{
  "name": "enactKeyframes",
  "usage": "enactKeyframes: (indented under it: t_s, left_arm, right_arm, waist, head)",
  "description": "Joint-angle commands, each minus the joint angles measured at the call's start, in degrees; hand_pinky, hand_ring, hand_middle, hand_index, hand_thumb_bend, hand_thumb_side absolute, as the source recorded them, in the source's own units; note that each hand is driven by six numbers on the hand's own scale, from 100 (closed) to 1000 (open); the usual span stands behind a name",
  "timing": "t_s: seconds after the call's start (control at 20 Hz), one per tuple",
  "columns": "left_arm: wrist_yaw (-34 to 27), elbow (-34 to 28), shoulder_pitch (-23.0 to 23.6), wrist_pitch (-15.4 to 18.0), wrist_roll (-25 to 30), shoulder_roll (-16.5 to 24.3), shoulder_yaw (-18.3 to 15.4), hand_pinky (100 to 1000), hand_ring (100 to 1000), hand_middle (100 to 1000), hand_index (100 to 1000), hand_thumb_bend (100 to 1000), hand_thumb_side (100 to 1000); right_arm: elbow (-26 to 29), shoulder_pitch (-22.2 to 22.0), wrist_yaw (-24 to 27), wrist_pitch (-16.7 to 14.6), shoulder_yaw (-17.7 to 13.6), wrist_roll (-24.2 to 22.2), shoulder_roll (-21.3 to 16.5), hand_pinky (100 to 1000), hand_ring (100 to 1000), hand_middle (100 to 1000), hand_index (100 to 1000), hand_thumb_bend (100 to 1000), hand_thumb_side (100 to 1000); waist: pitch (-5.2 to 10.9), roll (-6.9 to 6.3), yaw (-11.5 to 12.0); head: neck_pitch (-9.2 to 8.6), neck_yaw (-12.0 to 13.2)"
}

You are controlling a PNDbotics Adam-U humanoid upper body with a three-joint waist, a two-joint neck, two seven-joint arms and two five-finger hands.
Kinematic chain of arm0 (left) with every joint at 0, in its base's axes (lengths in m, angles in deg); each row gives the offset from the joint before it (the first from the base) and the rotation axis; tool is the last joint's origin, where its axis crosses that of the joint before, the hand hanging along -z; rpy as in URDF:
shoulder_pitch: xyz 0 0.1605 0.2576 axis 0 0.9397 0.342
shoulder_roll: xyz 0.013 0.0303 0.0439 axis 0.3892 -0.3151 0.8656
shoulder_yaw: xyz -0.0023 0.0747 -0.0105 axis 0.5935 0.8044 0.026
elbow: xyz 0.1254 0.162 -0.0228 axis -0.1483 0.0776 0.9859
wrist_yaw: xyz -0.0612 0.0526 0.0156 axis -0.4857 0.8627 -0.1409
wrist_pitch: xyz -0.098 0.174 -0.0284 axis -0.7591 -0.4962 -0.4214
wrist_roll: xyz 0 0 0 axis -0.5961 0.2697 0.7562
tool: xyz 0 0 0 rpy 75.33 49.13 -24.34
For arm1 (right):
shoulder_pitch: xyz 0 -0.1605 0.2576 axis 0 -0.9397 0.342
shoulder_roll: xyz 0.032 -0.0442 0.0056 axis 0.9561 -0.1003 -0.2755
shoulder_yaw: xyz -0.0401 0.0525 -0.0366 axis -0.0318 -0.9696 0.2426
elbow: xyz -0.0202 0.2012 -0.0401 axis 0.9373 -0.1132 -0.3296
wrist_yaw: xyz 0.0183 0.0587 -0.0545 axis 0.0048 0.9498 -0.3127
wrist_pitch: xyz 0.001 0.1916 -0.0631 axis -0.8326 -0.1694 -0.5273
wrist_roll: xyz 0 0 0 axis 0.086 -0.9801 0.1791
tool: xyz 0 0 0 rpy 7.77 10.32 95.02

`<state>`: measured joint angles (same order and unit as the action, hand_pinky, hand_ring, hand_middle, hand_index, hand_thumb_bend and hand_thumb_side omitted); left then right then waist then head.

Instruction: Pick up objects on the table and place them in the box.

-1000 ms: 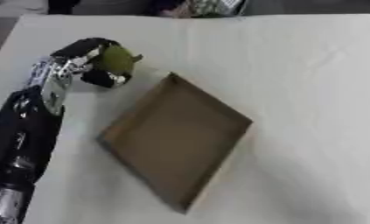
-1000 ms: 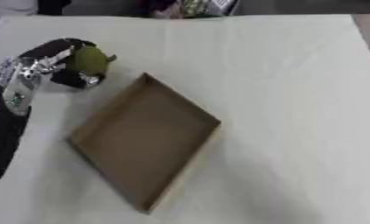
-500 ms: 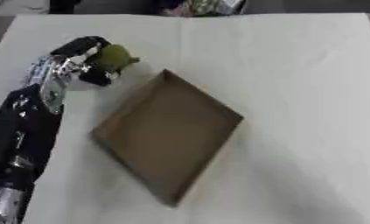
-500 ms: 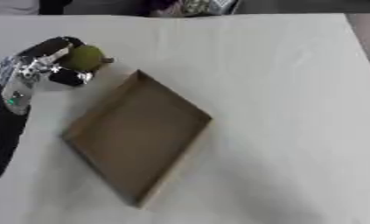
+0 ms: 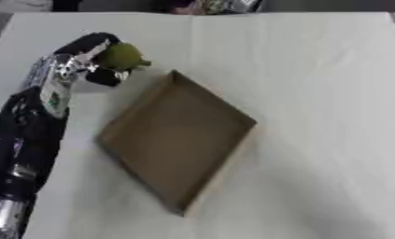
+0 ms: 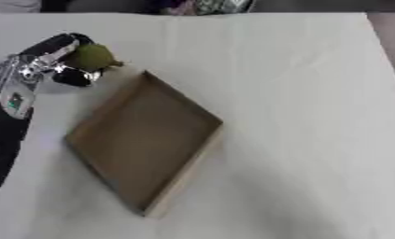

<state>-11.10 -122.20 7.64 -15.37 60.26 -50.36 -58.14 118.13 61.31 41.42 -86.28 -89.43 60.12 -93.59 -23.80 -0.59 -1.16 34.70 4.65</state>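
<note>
Left eye view: green fruit held, box still empty.
Upper left of the frame, the left hand point(image 5: 90, 60) had its fingers curled round a green fruit point(image 5: 121, 56), just beside the cardboard box point(image 5: 177, 140) at centre; nothing lay inside it, so the placing remained.

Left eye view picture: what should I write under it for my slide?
The robot's left hand holds a green fruit just beyond the empty cardboard box on a white table.

Olive-green fruit point(image 5: 121, 56), plain brown box point(image 5: 177, 135), white table point(image 5: 314, 70).
</note>
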Motion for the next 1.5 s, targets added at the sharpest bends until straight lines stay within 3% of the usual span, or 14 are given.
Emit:
enactKeyframes:
  t_s: [0.05, 0.4, 0.75, 0.95, 1.5]
  left_arm:
    - [-0.95, -3.08, -1.02, 0.18, -0.64, 0.71, 0.58, 828, 872, 787, 730, 100, 264]
    - [2.27, -9.71, -1.56, 2.17, -5.75, 0.84, 2.86, 836, 877, 796, 733, 100, 278]
    - [5.34, -15.88, -0.93, 6.60, -10.60, 0.00, 7.78, 771, 827, 766, 738, 100, 292]
    - [4.15, -18.60, 0.88, 9.21, -11.14, -0.55, 10.47, 702, 775, 719, 735, 100, 297]
    - [-2.84, -26.44, 7.73, 14.88, -10.09, -1.40, 18.08, 657, 692, 619, 703, 100, 297]
  right_arm:
    - [0.91, 0.45, 0.21, 0.06, -0.33, 0.07, -0.48, 806, 678, 542, 812, 100, 592]
    - [0.91, 0.45, -0.03, -0.13, -0.48, 0.16, -0.37, 804, 676, 542, 810, 100, 593]
    - [0.91, 0.90, -1.01, -0.36, -1.06, 0.62, -1.03, 799, 674, 547, 807, 100, 592]
    - [0.91, 1.14, -1.92, 0.20, -1.40, 0.91, -2.38, 797, 673, 548, 806, 100, 590]
    - [0.91, -0.21, -2.56, 3.17, -2.15, 2.14, -4.63, 800, 675, 547, 808, 100, 594]
  waist:
    - [2.02, 0.01, -0.07]
    - [2.39, 0.00, 0.10]
    - [2.96, -0.01, 0.29]
    - [3.42, -0.16, 0.69]
    - [5.32, -1.32, 3.14]
  head:
    - [0.16, 0.04]
    - [0.72, -0.35]
    - [2.35, -1.93]
    - [3.44, -3.00]
    - [6.20, -6.93]
